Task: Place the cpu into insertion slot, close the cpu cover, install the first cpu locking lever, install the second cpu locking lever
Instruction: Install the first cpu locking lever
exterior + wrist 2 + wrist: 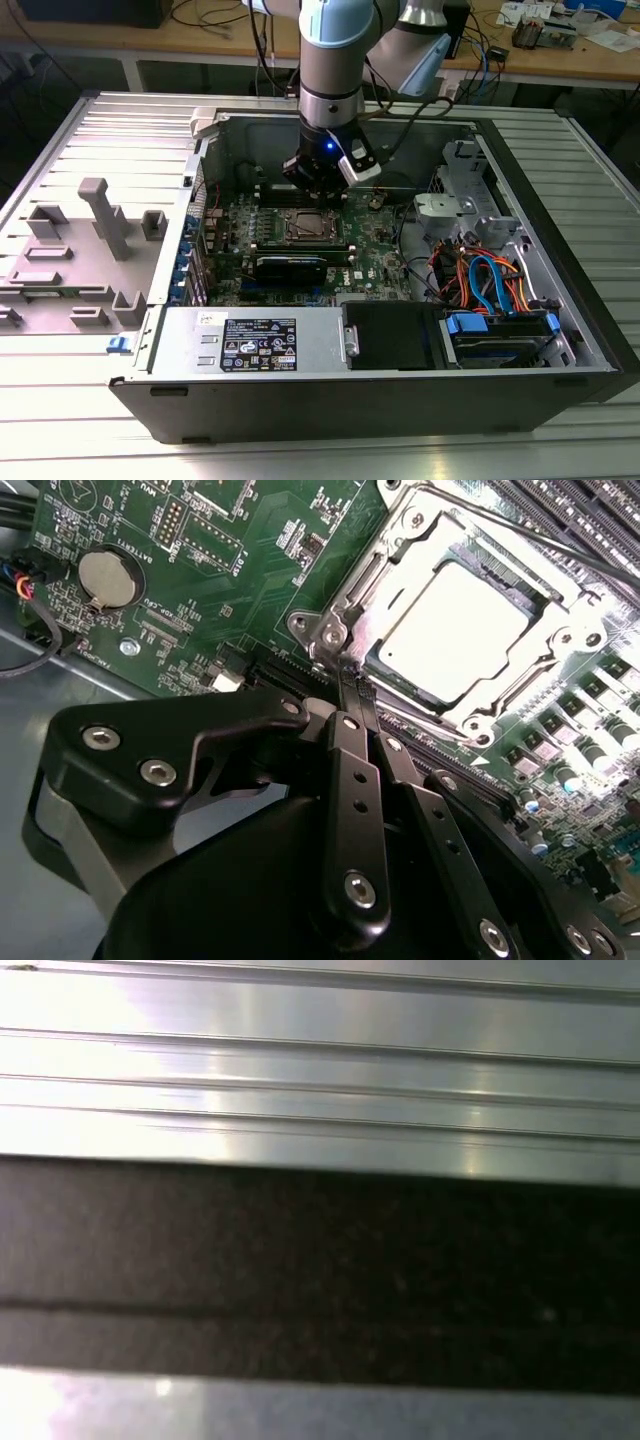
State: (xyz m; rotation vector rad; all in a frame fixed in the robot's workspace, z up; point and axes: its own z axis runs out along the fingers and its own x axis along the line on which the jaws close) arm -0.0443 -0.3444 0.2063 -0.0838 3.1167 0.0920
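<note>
An open computer case (400, 330) lies on its side on the ribbed metal worktop (90, 130), its green motherboard (290, 235) facing up. The arm (330, 50) reaches down into the case, and the tool (318, 180) hangs just above the board at the far edge of the insertion slot (305, 226). In the second wrist view the tool (350, 685) has its two black fingers (352, 770) drawn together into a narrow point with nothing between them, the tips resting at or just over a corner of the socket frame, beside a screw post. The cpu (455, 630) sits seated in the insertion slot (395, 555), its bright silver top showing through the window of the cpu cover (520, 695), which lies flat down over it. A thin locking lever (520, 535) runs along one side of the socket, between it and the long memory slots (570, 510). A round coin battery (105, 578) sits on the board well apart from the socket. Grey plastic fixtures (95, 240) stand on the worktop at the exterior view's left of the case.
</note>
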